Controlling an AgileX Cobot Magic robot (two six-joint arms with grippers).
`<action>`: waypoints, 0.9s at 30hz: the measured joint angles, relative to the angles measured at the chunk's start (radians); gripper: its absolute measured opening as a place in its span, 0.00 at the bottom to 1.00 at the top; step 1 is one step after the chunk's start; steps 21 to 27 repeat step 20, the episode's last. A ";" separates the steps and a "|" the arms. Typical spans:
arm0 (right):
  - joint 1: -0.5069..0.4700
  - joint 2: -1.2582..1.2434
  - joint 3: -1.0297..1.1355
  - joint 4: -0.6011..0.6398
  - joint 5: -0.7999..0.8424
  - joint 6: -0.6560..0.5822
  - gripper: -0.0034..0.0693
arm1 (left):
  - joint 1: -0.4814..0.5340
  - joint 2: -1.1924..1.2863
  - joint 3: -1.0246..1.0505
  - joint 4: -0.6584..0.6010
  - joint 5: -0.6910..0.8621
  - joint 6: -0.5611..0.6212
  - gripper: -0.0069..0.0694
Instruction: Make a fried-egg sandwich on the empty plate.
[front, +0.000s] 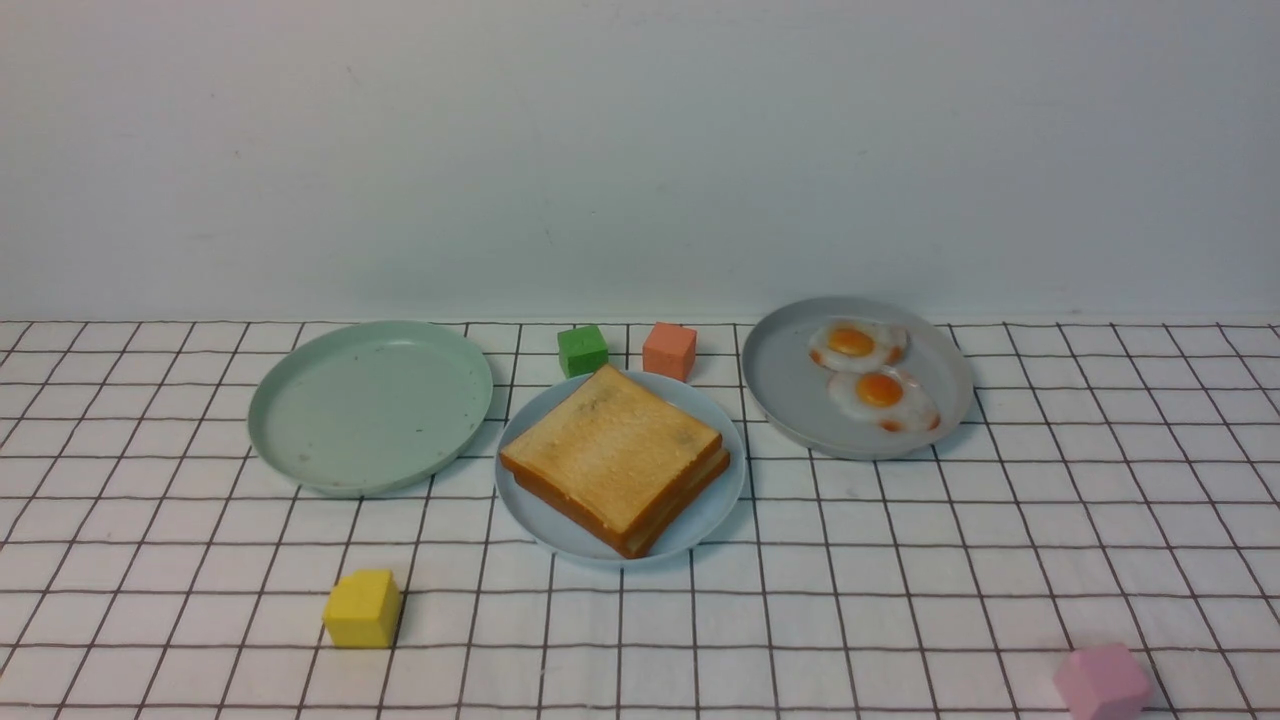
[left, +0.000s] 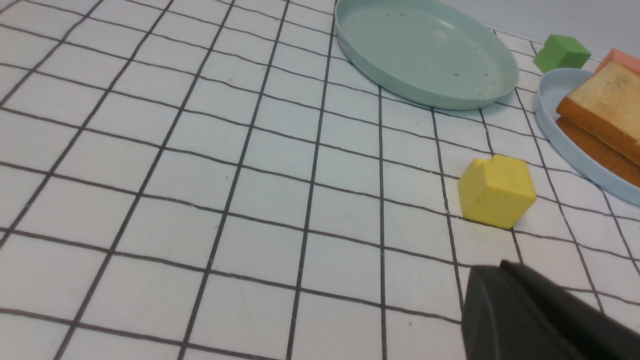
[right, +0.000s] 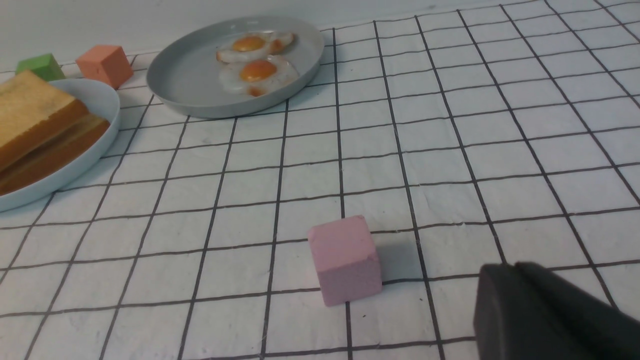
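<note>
The left jaws (left: 540, 315) are seen only as a dark, matte housing at the edge of the left wrist view; they are taken to be fully closed, with nothing held. Of the right jaws (right: 550, 315) a similar dark bulk is shown, and whether they stand apart or together cannot be told; nothing is gripped. Both are kept low over the checked cloth of the desk (front: 1000, 560), well apart from the food, probably because the stacking is judged finished. Near the left jaws a yellow block (left: 496, 191) with a notched corner is found, near the right a pink cube (right: 345, 259), both matte and foam-like. Further out, the fried-egg sandwich (front: 615, 457) is set on the light blue plate (front: 560, 535) in the middle: two square, grainy golden slices with darker crusts, stacked slightly offset; any filling is hidden. To the left a smooth pale green plate (front: 370, 405) lies bare but speckled; to the right two glossy eggs (front: 870, 372) are left on a grey plate (front: 790, 385). Behind, a green cube (front: 582, 350) and an orange cube (front: 669, 350) are placed.
</note>
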 joint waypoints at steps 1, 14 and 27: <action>0.000 0.000 0.000 0.000 0.000 0.000 0.10 | 0.000 0.000 0.000 0.000 0.000 0.000 0.07; 0.000 0.000 0.000 0.000 0.000 0.000 0.12 | 0.000 0.000 0.000 0.000 0.000 0.000 0.07; 0.000 0.000 0.000 0.000 0.000 0.000 0.13 | 0.000 0.000 0.000 0.000 0.000 0.000 0.07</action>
